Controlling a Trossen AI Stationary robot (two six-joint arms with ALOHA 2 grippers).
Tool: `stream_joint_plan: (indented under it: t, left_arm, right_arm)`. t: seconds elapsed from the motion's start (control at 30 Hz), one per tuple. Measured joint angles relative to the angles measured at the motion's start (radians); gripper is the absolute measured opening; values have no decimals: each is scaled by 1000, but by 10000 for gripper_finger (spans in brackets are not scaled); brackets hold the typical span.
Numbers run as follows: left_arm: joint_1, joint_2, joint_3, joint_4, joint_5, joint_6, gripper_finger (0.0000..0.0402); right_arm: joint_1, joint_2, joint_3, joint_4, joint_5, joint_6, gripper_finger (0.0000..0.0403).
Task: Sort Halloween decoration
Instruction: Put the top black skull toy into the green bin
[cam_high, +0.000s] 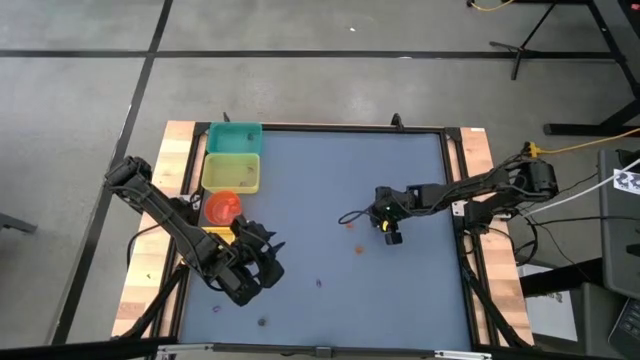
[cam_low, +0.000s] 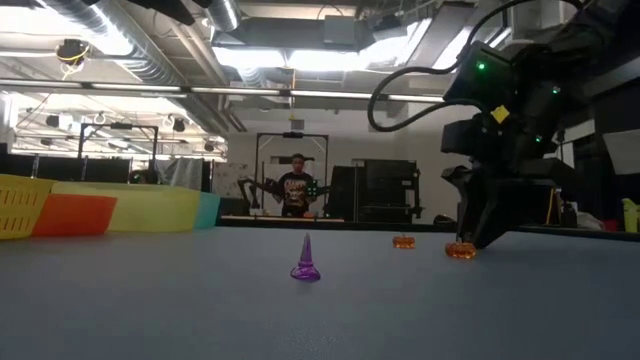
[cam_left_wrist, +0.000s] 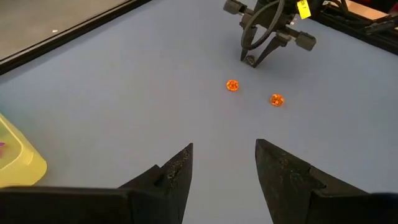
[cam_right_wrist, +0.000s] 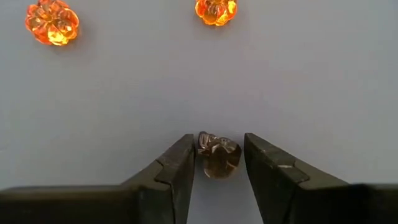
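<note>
Right tool (cam_right_wrist: 217, 163) pinching dark trinket (cam_right_wrist: 218, 155), no legible writing

My right arm reaches in from the right edge of the surface toward its middle, wrist bent down, and the right gripper (cam_right_wrist: 219, 155) has its tip at the surface with the jaws drawn in on both sides of a small dark trinket (cam_right_wrist: 219, 154). My left arm lies folded over the near left part, and the left gripper (cam_left_wrist: 222, 163) points across with its jaws apart and holding nothing.
</note>
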Motion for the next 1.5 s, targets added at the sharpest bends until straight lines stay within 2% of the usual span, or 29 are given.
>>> stream_joint_plan:
  t: [0.37, 0.57, 0.83, 1.0, 1.23, 1.5]
  left_arm:
    - [1, 0, 0, 2, 0, 93, 157]
    - [6, 0, 0, 3, 0, 175, 157]
    - [74, 0, 0, 59, 0, 196, 157]
    - [149, 0, 0, 140, 9, 125, 157]
    - [242, 0, 0, 154, 114, 10, 157]
    - [310, 0, 0, 240, 135, 30, 157]
  right_arm:
    - [0, 2, -1, -3, -1, 0, 75]
    - [-1, 3, 15, -17, -12, 0, 88]
    - [-2, 6, 125, 10, -14, 0, 86]
    - [-2, 6, 184, 148, -8, 0, 86]
    - [-2, 6, 241, 399, -9, 0, 87]
    - [-1, 5, 257, 662, -10, -4, 87]
